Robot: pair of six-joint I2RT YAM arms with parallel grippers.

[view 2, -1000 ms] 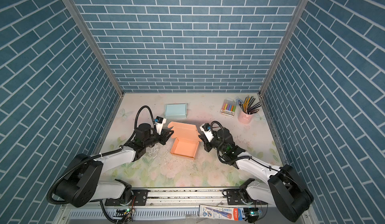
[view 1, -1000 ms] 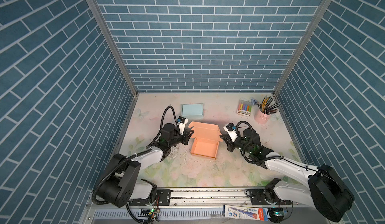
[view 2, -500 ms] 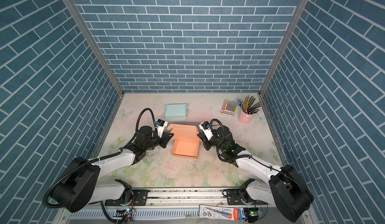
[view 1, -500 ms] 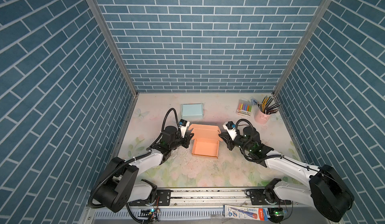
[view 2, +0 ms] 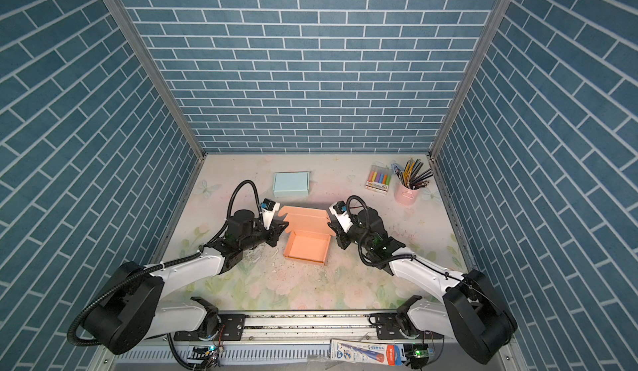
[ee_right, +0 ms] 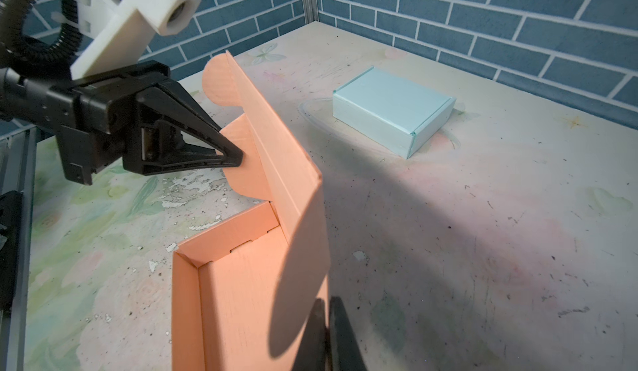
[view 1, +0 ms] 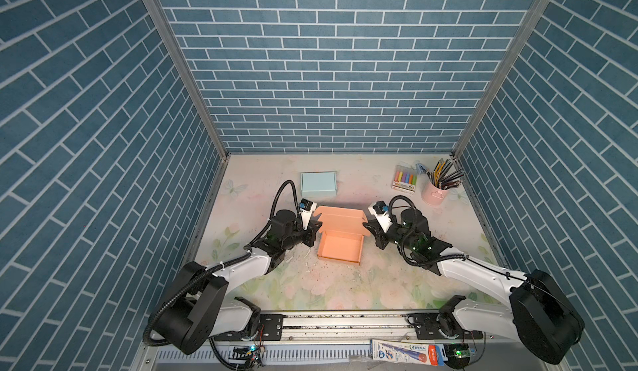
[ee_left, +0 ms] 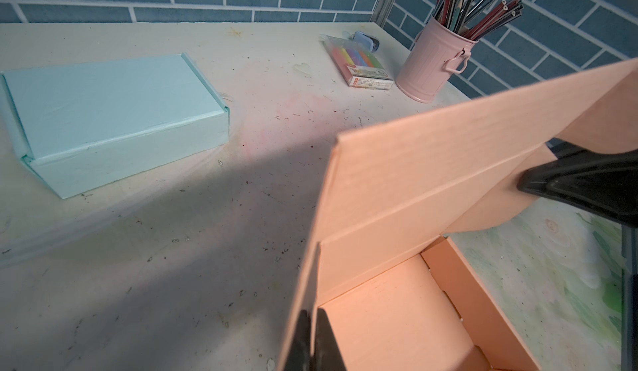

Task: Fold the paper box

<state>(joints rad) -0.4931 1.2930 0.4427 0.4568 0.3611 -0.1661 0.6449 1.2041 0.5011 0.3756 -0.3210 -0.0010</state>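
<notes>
Box: the box (view 1: pixel 340 248) sits mid-tabletop (view 1: pixel 310 283), its tray formed and open. The lid (view 1: pixel 340 218) stands up from the tray's far wall, not folded over.
Left pincer: my left pincer (ee_right: pixel 236 158) is pinched shut on the lid's left flap (ee_right: pixel 247 179).
Right pincer: my right pincer (ee_left: pixel 524 183) is pinched shut on the right flap (ee_left: pixel 490 210).
Risk, twist: if my two pincers swing the lid down out of step, the thin card may crease or tear at a flap.
Risk, slip: I grip only the flap edges, so a hard pull could free them.
Risk, jam: splayed flaps would catch on the tray walls instead of tucking inside.
Risk, shift: nothing pins the tray, so pushing may slide it.
</notes>
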